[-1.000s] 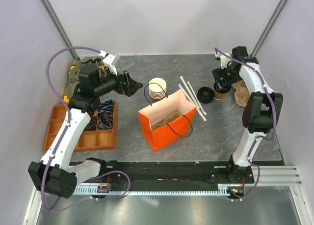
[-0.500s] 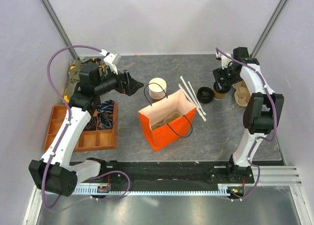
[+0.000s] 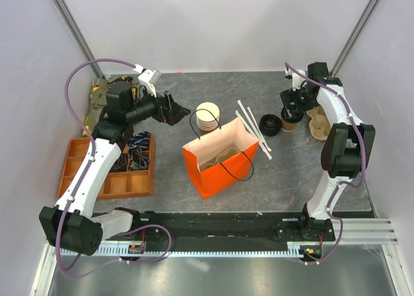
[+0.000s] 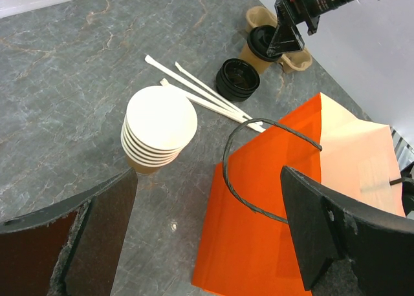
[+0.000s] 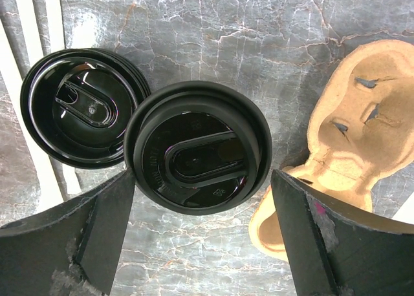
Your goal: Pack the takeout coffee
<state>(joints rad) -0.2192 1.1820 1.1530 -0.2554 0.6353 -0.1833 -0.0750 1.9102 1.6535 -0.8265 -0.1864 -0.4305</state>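
The takeout coffee point(image 3: 290, 119), a small tan cup with a black lid, stands at the back right; it also shows in the right wrist view point(image 5: 197, 147) and the left wrist view point(image 4: 261, 41). My right gripper point(image 3: 290, 106) is open just above it, with a finger on each side of the lid point(image 5: 202, 177). The orange bag point(image 3: 222, 159) stands open in the middle, its black handle up point(image 4: 272, 231). My left gripper point(image 3: 180, 114) is open and empty, left of the bag's rim and above the table point(image 4: 208, 179).
A stack of lidless tan cups point(image 3: 207, 117) stands behind the bag. A loose black lid point(image 3: 270, 124) and white straws point(image 3: 252, 129) lie left of the coffee. A cardboard carrier point(image 3: 318, 123) lies to its right. An orange compartment tray point(image 3: 107, 170) sits at the left.
My left gripper has stayed in place, still open. The right gripper has stayed over the coffee.
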